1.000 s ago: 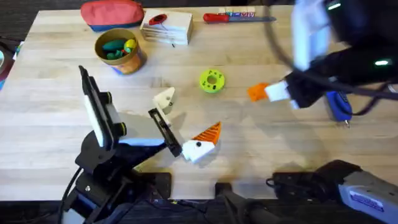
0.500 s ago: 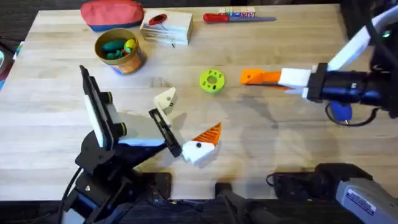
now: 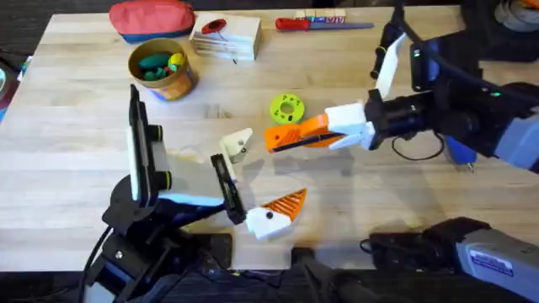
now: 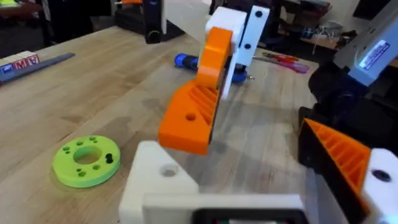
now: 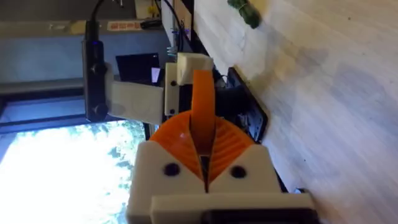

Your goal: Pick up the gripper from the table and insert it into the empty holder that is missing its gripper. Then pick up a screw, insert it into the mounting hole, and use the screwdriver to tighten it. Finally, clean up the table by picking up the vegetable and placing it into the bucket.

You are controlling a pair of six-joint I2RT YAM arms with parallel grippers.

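My right gripper (image 3: 318,130) is shut on the orange ribbed gripper (image 3: 285,137), carrying it well above the table. In the left wrist view that orange gripper (image 4: 189,118) hangs right over the holder (image 4: 158,177). The holder (image 3: 238,143) is the bare white finger of my left gripper (image 3: 261,175), which stands open; its other finger (image 3: 282,206) carries an orange pad. In the right wrist view the orange gripper (image 5: 202,115) is clamped between the pads. The blue screwdriver (image 3: 460,151) lies half hidden under the right arm. The tan bucket (image 3: 162,69) holds a green vegetable (image 3: 153,61).
A lime-green disc (image 3: 287,109) lies just behind the held piece. At the back edge are a red pouch (image 3: 152,18), a white box (image 3: 226,38) and a red-handled file (image 3: 324,23). Bare wood stretches along the left and the front right.
My right gripper has swung left and nearer with the orange gripper, from beside the disc to right at the holder. The left gripper has shifted slightly right and nearer.
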